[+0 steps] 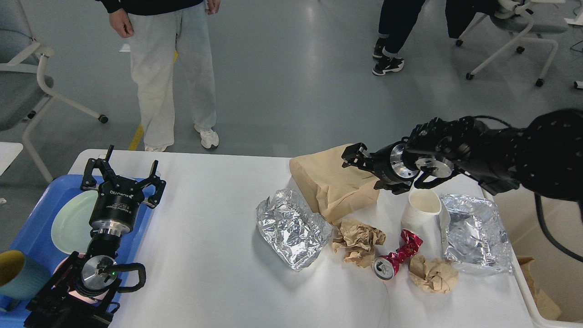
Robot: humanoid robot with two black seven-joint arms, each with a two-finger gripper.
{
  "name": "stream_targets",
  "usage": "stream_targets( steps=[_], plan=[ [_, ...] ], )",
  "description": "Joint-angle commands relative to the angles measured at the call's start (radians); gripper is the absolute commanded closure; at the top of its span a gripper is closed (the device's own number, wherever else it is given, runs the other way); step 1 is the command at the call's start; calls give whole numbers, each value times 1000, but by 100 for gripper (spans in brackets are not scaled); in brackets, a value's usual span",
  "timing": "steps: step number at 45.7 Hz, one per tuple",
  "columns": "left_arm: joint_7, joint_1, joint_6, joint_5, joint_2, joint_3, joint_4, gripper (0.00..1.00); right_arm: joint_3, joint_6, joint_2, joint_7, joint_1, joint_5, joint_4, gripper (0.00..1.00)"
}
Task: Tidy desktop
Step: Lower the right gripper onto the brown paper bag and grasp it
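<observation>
Desk (205, 255) fills lower centre of frame, white and glossy, trash bunched centre-right. Right claw (357, 165) reaching in from right edge toward upper centre, sitting over top right corner of brown paper bag (332, 180); seen side-on and dark, fingers spread, but cannot tell if touching the bag. Left claw (122, 175) at left, fingers spread wide, gripping nothing, hovering over blue tray (32, 228) with pale green plate (73, 221) and a yellow-lined cup (16, 275) at far lower left. Crumpled foil (291, 228) just left of and touching the bag's lower corner; brown paper wad (357, 241) below the bag; crushed red can (396, 259) lower centre-right beside second paper wad (432, 273); white paper cup (421, 209) standing upright right under the right wrist, foil container (476, 232) against it. Off-white bin (537, 310) at lower right edge. Likely step: grab the bag for binning. Risks: bag wide and soft, so pinch on a corner could slip or tear; wrist well above the white cup, but a descent and sideways swing could knock it and roll it into the can; dragging the bag would shove foil and wad along; long carry to the bin over the pile could drop the load on it.
</observation>
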Motion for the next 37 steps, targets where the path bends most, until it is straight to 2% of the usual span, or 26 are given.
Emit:
stream_targets(
  steps=[1,5,9,26,37],
  plan=[
    [0,0,0,0,0,0,0,4,71,-127,13,-20,-76,4,-31,2],
    [0,0,0,0,0,0,0,4,71,-203,16,-47,-124,1,-32,2],
    [0,0,0,0,0,0,0,4,77,-234,15,-49,-165,-3,-35,2],
    [0,0,0,0,0,0,0,4,250,-230,22,-49,-292,-8,-213,2],
    [0,0,0,0,0,0,1,4,267,-224,100,-53,-392,-11,-385,2]
  ],
)
